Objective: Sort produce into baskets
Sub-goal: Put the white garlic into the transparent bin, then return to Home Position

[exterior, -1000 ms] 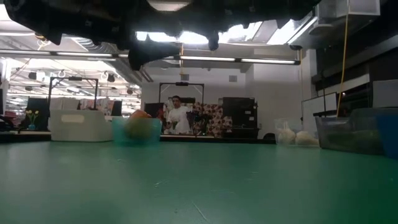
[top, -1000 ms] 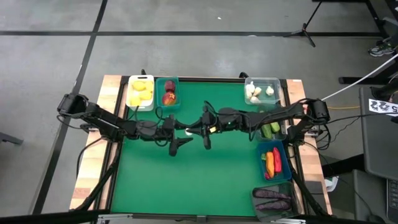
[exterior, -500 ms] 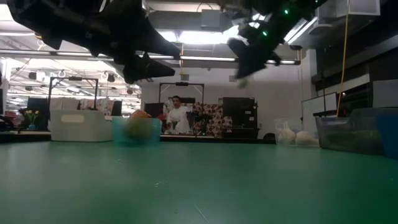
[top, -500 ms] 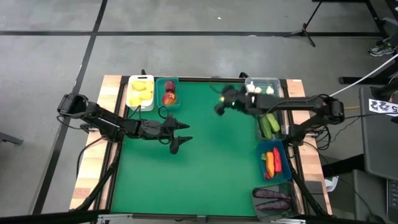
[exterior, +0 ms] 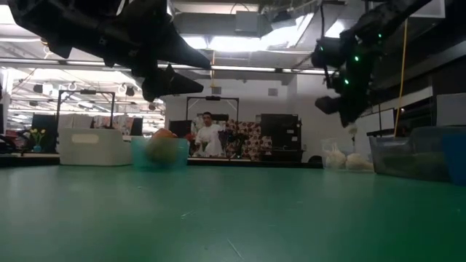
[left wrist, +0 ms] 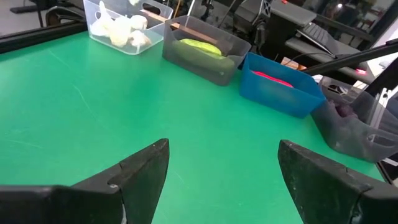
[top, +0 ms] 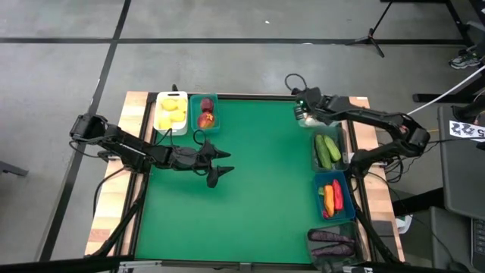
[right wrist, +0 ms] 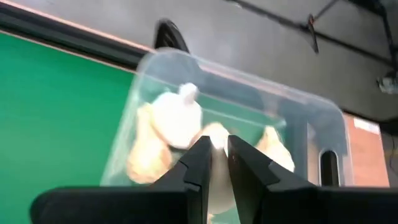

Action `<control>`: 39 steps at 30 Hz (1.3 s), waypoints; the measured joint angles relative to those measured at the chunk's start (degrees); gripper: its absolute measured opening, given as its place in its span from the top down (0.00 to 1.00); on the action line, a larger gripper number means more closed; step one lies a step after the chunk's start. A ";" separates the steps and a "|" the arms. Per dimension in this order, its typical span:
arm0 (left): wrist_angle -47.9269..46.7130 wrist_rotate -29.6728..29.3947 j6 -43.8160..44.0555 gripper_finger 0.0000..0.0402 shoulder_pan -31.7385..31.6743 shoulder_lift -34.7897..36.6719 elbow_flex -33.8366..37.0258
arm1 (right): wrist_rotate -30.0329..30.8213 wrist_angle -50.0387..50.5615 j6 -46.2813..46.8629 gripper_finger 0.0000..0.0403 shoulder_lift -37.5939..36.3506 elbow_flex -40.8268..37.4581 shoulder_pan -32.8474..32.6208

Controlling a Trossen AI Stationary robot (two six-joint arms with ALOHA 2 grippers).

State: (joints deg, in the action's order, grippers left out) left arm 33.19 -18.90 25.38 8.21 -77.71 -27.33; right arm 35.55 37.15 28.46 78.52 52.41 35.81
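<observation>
Clear basket (top: 327,101) largely hidden under right arm, purple eggplants (top: 331,241) indistinct

Left gripper (top: 218,163) poised above the left half of the green-covered worktop (top: 250,205), fingers spread wide, nothing between them. Right gripper (top: 301,114) extended to that worktop's far right corner, fingers pinched on a white garlic bulb (right wrist: 216,177).
</observation>
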 joint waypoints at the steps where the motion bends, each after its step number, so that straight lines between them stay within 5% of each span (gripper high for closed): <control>1: 0.00 0.00 -0.01 0.26 0.00 0.00 0.00 | -0.59 -0.02 0.03 0.87 0.00 -0.60 1.09; 7: 0.00 0.00 -0.09 0.26 -0.02 0.00 0.00 | -8.02 -0.18 -1.29 0.82 -0.03 -1.54 4.51; 18: 0.51 0.02 -1.96 0.26 0.12 0.00 0.00 | -11.63 1.04 -3.66 0.32 -1.05 -0.78 4.34; 22: 2.31 0.88 -5.51 0.26 1.34 2.30 0.04 | -20.33 0.88 -6.84 0.24 -5.41 1.35 4.35; 26: 1.71 1.04 -7.12 0.26 1.59 10.12 0.04 | -31.03 0.23 -9.24 0.21 -13.38 3.53 4.30; 31: -6.36 8.44 -8.86 0.26 0.62 25.84 0.04 | -44.07 0.42 -21.16 0.20 -28.07 3.65 2.28; 39: -22.79 9.60 -11.03 0.26 0.26 50.40 0.04 | -47.03 2.27 -21.47 0.20 -50.96 3.68 -2.03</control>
State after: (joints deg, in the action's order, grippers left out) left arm 10.40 -9.29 14.35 8.47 -27.31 -27.29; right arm -11.47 39.42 6.98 27.57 56.09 33.78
